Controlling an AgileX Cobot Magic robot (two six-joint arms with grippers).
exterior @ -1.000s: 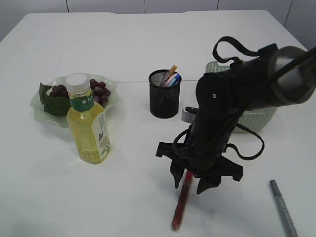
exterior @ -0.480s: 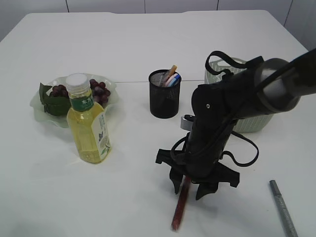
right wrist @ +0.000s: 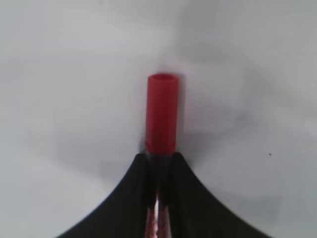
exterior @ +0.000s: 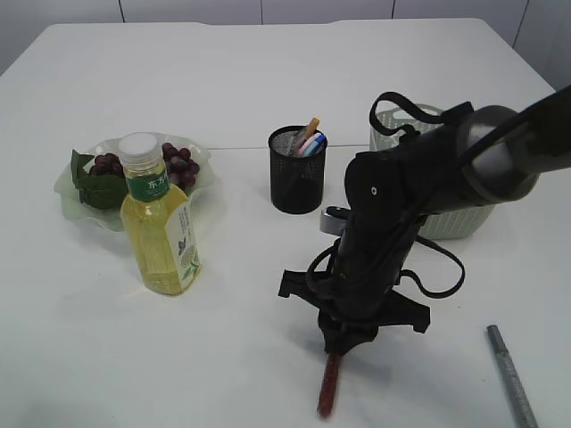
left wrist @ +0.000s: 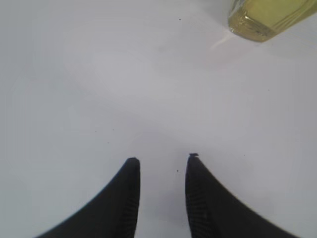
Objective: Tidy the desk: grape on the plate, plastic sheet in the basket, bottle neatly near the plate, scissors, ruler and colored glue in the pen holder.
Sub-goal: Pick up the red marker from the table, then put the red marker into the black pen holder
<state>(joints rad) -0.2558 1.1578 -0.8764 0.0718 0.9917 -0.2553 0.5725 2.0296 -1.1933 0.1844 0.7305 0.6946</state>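
Note:
My right gripper [exterior: 343,341] [right wrist: 159,156] is shut on a red colored glue stick [exterior: 329,392] [right wrist: 162,114], whose red cap sticks out past the fingertips just above the table. My left gripper [left wrist: 161,159] stands open over bare white table, with the bottle's base [left wrist: 262,17] at that view's top right. The bottle [exterior: 159,223], full of yellow drink, stands upright in front of the plate [exterior: 71,192], which holds grapes [exterior: 178,163]. The black mesh pen holder [exterior: 297,174] holds several items. I cannot make out the scissors, ruler or plastic sheet.
A pale green basket [exterior: 459,218] stands behind the right arm, partly hidden by it. A grey metallic stick [exterior: 510,374] lies at the front right, near the table's front edge.
My right gripper has lowered a little and closed its jaws on the red glue stick, which lay between the open fingers before. Bottle, plate and pen holder have not moved.

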